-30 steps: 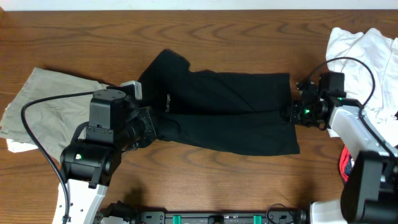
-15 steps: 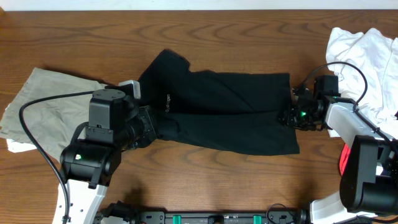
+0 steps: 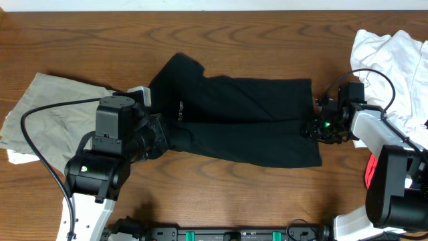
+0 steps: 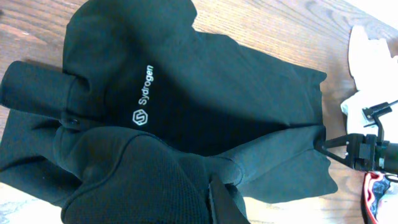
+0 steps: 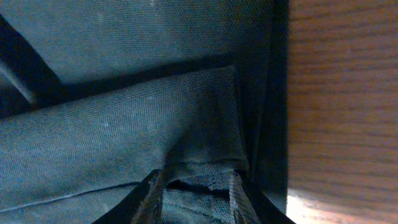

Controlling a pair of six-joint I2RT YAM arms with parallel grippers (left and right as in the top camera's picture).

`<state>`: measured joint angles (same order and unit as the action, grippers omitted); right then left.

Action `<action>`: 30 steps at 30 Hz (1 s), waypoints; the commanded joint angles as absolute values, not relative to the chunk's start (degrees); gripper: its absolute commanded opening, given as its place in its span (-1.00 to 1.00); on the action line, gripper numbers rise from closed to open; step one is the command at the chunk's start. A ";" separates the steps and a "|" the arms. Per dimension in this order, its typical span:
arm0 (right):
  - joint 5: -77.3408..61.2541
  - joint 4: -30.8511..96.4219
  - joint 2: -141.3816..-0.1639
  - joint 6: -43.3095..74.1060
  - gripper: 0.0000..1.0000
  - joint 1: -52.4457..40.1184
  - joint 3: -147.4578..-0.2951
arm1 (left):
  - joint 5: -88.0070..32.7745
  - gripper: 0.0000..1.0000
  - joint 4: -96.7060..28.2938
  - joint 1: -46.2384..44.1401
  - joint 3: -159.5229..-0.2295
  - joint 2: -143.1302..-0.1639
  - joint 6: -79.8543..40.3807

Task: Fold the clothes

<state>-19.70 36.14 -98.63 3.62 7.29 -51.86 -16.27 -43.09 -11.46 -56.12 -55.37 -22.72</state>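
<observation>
The black shirt lies folded lengthwise across the middle of the wooden table, its white chest logo facing up. My left gripper is at the shirt's left end, shut on a raised bunch of black fabric, which fills the foreground of the left wrist view. My right gripper is at the shirt's right edge. In the right wrist view its fingers stand part open over a fold of the black shirt right beside the bare wood.
A khaki garment lies at the left with a bit of white cloth under its front corner. A crumpled white garment sits at the far right. A red item shows by the right arm's base.
The right gripper shifted slightly along the shirt's right edge and its wrist turned a little. The left arm and the shirt's shape look unchanged.
</observation>
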 commanded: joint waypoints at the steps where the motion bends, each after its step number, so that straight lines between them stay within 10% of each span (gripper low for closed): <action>1: -17.37 37.85 -99.74 2.44 -0.31 8.58 -53.69 | -15.31 -0.88 -42.81 -11.16 -56.29 -54.61 -22.81; 26: -25.17 48.95 -99.74 -5.72 -0.30 8.56 -55.29 | -15.31 -0.88 -42.83 -11.16 -56.29 -54.61 -22.79; 30: -25.54 48.31 -99.74 -5.67 -0.74 8.56 -55.29 | -15.31 -0.88 -42.85 -11.16 -56.29 -54.61 -22.76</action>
<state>-23.00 48.56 -99.00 -4.16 8.43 -54.33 -16.12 -43.09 -11.44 -56.12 -55.37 -22.72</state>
